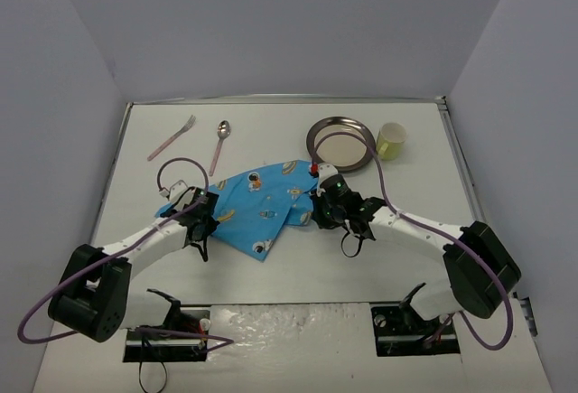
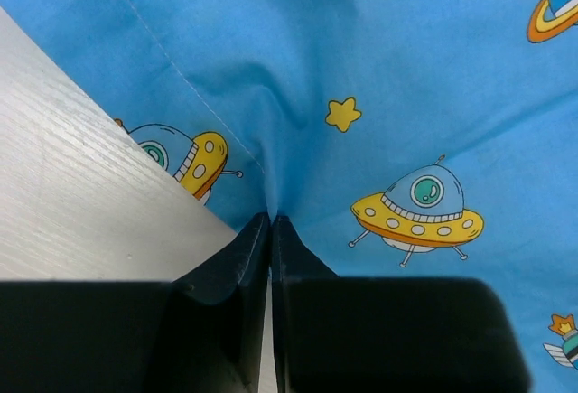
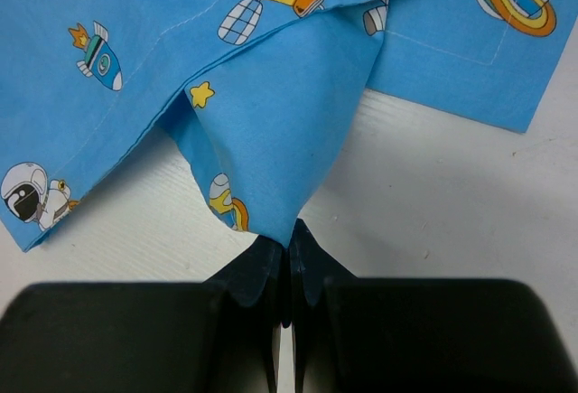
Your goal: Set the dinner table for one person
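A blue cartoon-printed cloth mat [image 1: 257,205] lies crumpled on the white dinner table [image 1: 289,271], between both arms. My left gripper [image 1: 204,221] is shut on the mat's left edge; in the left wrist view the fingertips [image 2: 272,221] pinch a fold of the cloth [image 2: 361,95]. My right gripper [image 1: 323,208] is shut on the mat's right corner; in the right wrist view the cloth [image 3: 271,140] hangs pulled into the closed gripper [image 3: 289,230]. A metal plate [image 1: 340,143], a pale yellow cup [image 1: 391,141], a spoon [image 1: 219,145] and a pink-handled fork [image 1: 172,138] lie at the back.
Grey walls enclose the table on three sides. The arm bases [image 1: 172,321] sit at the near edge. Purple cables [image 1: 172,165] loop above the arms.
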`<state>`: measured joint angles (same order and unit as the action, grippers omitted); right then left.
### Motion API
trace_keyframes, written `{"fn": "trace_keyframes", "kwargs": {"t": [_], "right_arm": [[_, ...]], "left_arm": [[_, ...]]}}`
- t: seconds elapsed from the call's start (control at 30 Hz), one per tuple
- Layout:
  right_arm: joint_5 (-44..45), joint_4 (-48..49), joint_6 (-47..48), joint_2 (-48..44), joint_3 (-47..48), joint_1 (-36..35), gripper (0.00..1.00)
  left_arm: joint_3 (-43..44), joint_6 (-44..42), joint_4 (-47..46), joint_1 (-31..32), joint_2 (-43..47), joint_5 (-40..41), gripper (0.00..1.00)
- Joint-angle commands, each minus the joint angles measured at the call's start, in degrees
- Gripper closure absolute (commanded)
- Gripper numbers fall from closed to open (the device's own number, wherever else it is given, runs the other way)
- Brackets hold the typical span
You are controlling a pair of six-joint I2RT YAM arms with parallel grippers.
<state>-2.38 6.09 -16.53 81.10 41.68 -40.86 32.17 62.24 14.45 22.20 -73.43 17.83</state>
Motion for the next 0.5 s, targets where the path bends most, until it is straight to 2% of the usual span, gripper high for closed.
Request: {"fn": "trace_keyframes", "kwargs": {"t": [0.0,0.17,0.27,0.4,0.47], "right_arm": [[2.0,0.9,0.1,-5.0,0.8,0.2,1.00],[7.4,-4.1,2.6,-9.8,2.5,0.2,1.00],[10.0,-7.5,2.9,-12.4,2.3,0.3,1.00],[9.9,-11.7,0.0,-14.6,1.7,0.2,1.00],[7.7,-13.2,-2.6,-15.4,0.3,0.0,1.00]], "left_arm": [[9.5,-6.9,5.9,-1.2,2.0,2.4,1.00],[25.4,-20.7,16.6,-8.0,7.9,5.6,1.00],[38.3,-29.6,23.0,-14.4,8.6,3.2,1.00],[49.2,-37.2,28.4,-19.8,7.9,0.5,1.00],[50.5,-39.7,29.9,-20.9,8.2,0.8,1.00]]}}
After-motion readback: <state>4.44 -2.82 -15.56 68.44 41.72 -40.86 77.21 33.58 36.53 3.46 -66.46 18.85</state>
